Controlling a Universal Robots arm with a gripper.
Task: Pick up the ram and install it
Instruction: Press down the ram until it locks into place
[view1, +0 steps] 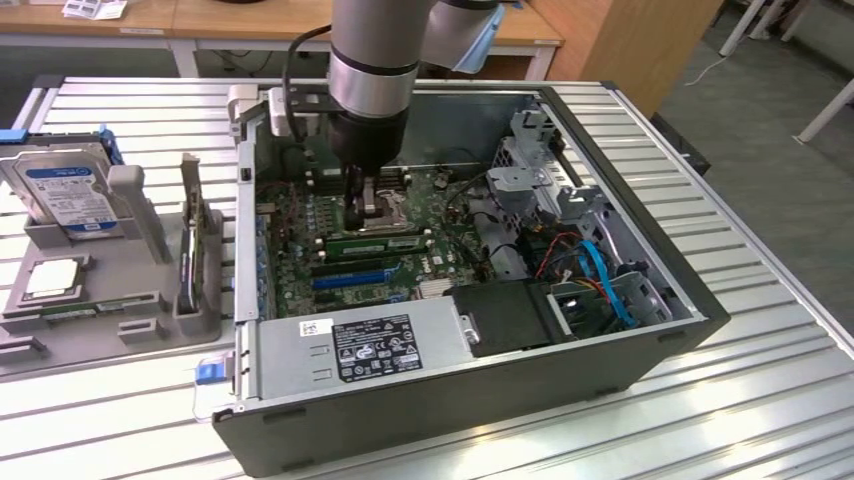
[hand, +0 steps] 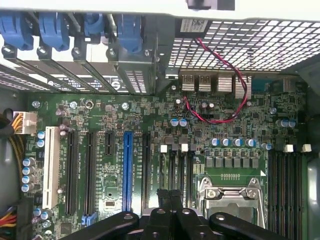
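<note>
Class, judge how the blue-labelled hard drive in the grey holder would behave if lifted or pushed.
The hard drive looks like a rigid metal box: probably stiff, heavy for its size. It leans in the grey holder, so a push might tip it.

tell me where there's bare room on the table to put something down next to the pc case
Bare ribbed table lies on the exterior view's right of the open computer case, and in front of it toward the near edge. The exterior view's left is crowded: a grey parts tray with the hard drive and CPU chip. Inside the case, the gripper hangs over the motherboard.
</note>
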